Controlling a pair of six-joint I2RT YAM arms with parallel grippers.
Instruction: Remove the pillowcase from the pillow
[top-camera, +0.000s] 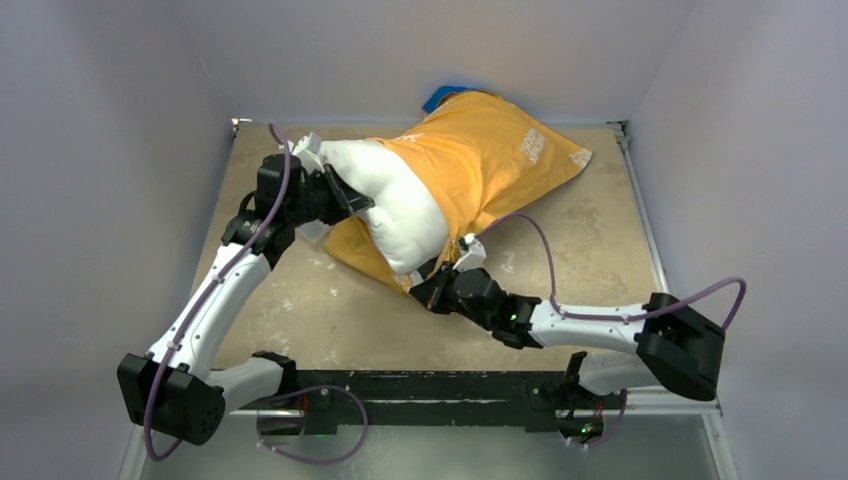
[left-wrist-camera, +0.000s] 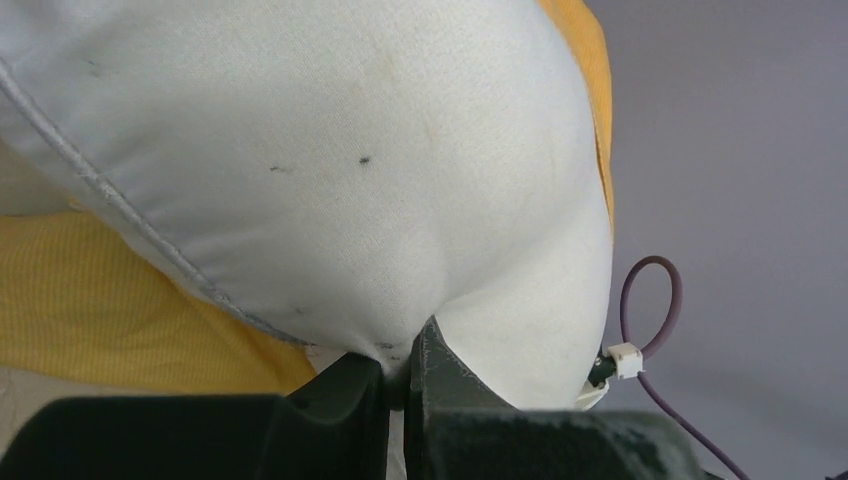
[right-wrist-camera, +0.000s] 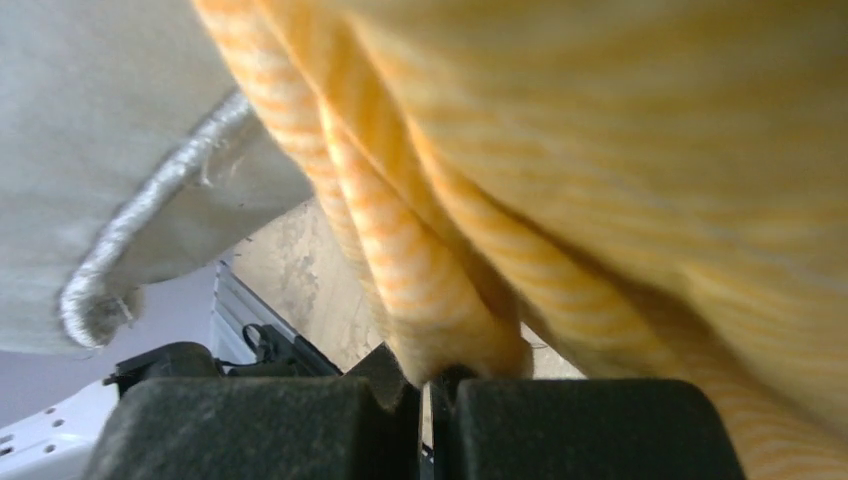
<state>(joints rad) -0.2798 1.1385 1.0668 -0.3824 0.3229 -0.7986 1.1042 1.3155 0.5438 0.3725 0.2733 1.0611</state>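
2 robot arms reach out from the near edge of a scuffed tan tabletop (top-camera: 330, 320).

Nearest, the right tool (top-camera: 437, 283) sits low at the near corner of the bundle. It is clenched on a bunched fold of the orange-yellow pillowcase (top-camera: 490, 150). Its wrist view shows striped yellow cloth pinched between the closed fingers, lifted a little off the surface.

Slightly farther and to the left, the left tool (top-camera: 345, 200) is clamped on the white pillow (top-camera: 390, 195). It nips a small tuck of fabric at the pillow's bare end, below a stitched seam.

The 2 grips seem placed on purpose, each tool holding a different cloth. That way the arms can draw apart and slide the cover off rather than drag the whole bundle.

The pillow lies across the middle of the tabletop, its plump left part bulging from the case's open mouth. The rest is sheathed, and the pillowcase stretches away toward the far right corner. The task looks roughly midway.

Farther along the case are white lettering patches (top-camera: 530, 143). At its far end, against the back wall, a bit of blue lining (top-camera: 445, 96) shows.
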